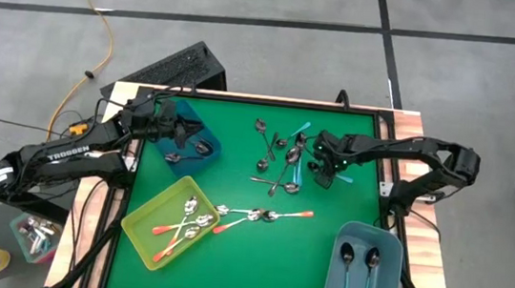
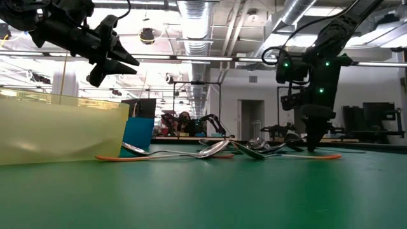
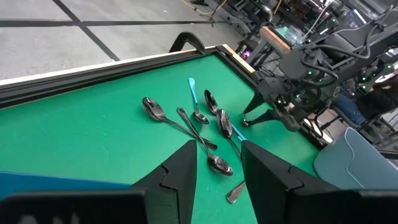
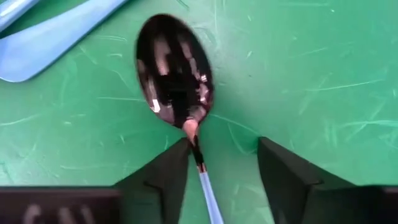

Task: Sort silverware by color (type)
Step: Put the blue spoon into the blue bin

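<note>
Several spoons lie in a loose pile (image 1: pixel 280 161) on the far middle of the green mat. A row of orange-handled spoons (image 1: pixel 260 214) lies nearer. My right gripper (image 1: pixel 322 173) points down at the pile's right side, open. Its fingers (image 4: pixel 221 152) stand on either side of a teal-handled spoon (image 4: pixel 175 68) that lies flat on the mat. My left gripper (image 3: pixel 217 149) hangs open and empty above the dark blue bin (image 1: pixel 209 146) at the far left. My right gripper comes from above, pointing down, with its fingers across the teal-handled spoon's neck (image 4: pixel 195 149), just behind the bowl. One finger (image 4: pixel 165 171) stands right at the neck; whether it touches, I cannot tell. The other finger stands apart. The spoon lies flat on the mat.
A yellow-green bin (image 1: pixel 139 220) at the near left holds orange-handled spoons. A pale blue bin (image 1: pixel 336 267) at the near right holds two teal-handled spoons. The dark blue bin holds grey spoons. Another blue handle (image 4: pixel 56 31) lies close beside the spoon's bowl.
</note>
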Controlling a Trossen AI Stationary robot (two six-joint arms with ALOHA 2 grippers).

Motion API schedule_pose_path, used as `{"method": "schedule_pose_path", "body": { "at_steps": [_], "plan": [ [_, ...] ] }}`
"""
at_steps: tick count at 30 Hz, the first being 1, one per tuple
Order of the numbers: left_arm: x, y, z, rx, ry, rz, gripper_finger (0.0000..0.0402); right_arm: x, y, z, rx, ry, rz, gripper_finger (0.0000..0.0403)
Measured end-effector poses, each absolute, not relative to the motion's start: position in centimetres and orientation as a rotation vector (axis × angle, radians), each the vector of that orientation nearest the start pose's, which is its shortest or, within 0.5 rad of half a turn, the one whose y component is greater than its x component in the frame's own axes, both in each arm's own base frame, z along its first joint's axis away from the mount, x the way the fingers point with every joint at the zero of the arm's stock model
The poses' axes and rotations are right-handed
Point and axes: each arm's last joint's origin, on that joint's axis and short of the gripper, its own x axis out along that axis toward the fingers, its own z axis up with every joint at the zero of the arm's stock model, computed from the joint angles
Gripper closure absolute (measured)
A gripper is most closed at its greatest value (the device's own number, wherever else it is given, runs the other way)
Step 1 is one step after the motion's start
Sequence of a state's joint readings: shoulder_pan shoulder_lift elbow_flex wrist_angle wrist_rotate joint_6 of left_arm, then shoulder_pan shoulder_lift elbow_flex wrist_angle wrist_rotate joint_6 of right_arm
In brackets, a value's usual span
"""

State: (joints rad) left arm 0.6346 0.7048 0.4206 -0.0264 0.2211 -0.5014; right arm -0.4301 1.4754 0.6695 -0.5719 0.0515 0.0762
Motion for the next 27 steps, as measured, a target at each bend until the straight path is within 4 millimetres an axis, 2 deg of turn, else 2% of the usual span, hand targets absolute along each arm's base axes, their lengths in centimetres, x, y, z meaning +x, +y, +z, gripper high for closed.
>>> {"method": "schedule_pose_path", "body": {
  "at_steps": [6, 11, 17, 24, 27],
  "plan": [
    [13.4, 9.1, 23.4, -0.641, 0.178, 0.480, 0.0292, 20.5, -9.4, 13.6, 0.308, 1.363, -0.461, 0.0322],
    [13.4, 9.1, 23.2, -0.657, 0.184, 0.505, 0.0292, 20.7, -9.0, 13.6, 0.325, 1.361, -0.476, 0.0388],
    [13.3, 9.2, 23.1, -0.665, 0.188, 0.534, 0.0292, 22.0, -8.9, 15.1, 0.381, 1.303, -0.455, 0.0392],
    [13.2, 9.3, 23.1, -0.654, 0.181, 0.594, 0.0292, 23.8, -9.5, 19.7, 0.365, 1.155, -0.474, 0.0397],
    [13.2, 9.3, 23.1, -0.654, 0.181, 0.595, 0.0292, 24.6, -9.7, 22.5, 0.399, 1.043, -0.503, 0.0397]
  ]
}}
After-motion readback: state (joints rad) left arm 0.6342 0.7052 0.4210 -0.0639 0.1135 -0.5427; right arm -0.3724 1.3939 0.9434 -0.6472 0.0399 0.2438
